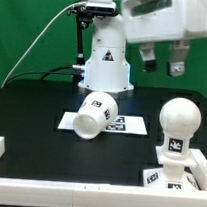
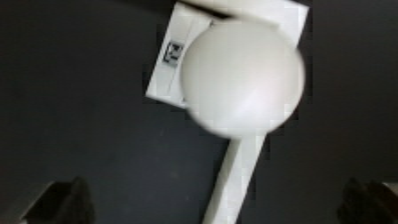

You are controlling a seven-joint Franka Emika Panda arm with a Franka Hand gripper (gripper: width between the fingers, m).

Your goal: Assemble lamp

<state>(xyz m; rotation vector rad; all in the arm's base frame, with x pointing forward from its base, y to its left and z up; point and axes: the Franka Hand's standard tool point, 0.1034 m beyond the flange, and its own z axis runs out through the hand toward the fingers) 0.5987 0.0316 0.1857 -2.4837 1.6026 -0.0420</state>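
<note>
The rounded white bulb stands upright on the flat square base at the exterior view's lower right. The tapered shade lies on its side, partly on the marker board, near the middle. My gripper hangs open and empty, well above the bulb and slightly towards the exterior view's left. In the blurred wrist view the bulb shows from above, with a tagged corner of the base beside it. My gripper has dark fingertips spread wide apart with nothing between them.
The white robot pedestal with a triangle sticker stands at the back. A white rail borders the table's front and turns up at the left; it shows in the wrist view too. A black cable runs along the back left.
</note>
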